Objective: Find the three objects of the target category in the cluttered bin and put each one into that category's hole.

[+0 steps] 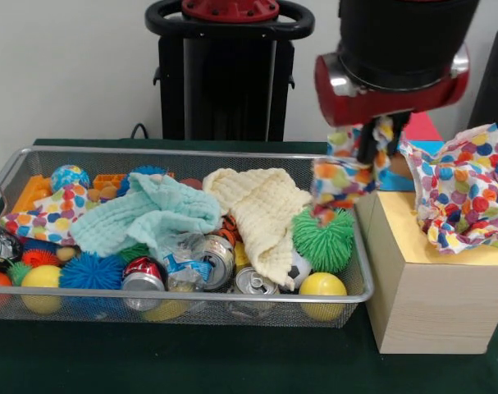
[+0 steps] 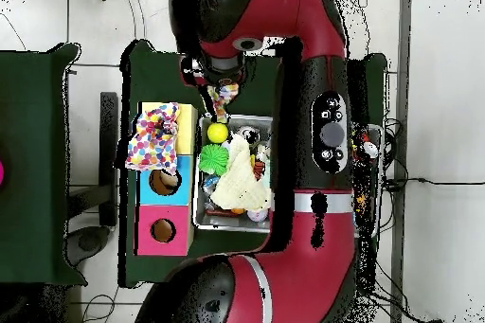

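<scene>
- Front view: pincer closed on one polka-dot cloth, which hangs at the bin's end beside the yellow-topped box.
- Step: carrying cloth to its hole; next, shift over the box and release.
- One more dotted cloth already on box, past the pincer; a third lies far off in bin.
- Overhead view: boxes, three: yellow, blue, pink. Blue and pink holes show.

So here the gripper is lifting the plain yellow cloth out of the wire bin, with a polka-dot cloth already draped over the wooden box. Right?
Not quite. The gripper holds a polka-dot cloth, not the plain yellow cloth, which lies in the wire bin. The front view shows this. The other polka-dot cloth is indeed draped over the wooden box.
</scene>
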You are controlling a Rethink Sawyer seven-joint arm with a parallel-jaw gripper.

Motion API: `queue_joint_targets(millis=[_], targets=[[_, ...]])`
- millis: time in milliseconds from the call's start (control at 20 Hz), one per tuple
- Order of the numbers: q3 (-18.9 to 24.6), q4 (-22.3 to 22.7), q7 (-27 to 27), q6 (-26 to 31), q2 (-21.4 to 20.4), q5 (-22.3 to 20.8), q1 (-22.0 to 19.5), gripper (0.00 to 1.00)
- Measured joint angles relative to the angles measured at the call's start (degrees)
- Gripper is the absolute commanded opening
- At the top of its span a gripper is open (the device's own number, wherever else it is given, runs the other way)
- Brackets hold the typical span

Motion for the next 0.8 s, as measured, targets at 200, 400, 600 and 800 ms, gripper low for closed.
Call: queue_joint_targets(millis=[200, 400, 600, 800], targets=[[-3.1, -0.2, 0.6, 5.3, -0.7, -0.4, 0.5, 0.0], [-5.4, -0.2, 3.3, 5.0, -1.2, 0.3, 1.0, 0.0], [-7.9, 0.8, 9.2, -1.1, -2.1, 1.1, 2.2, 0.0], [-9.8, 1.1, 15.7, -9.6, -2.4, 1.2, 3.6, 0.0]])
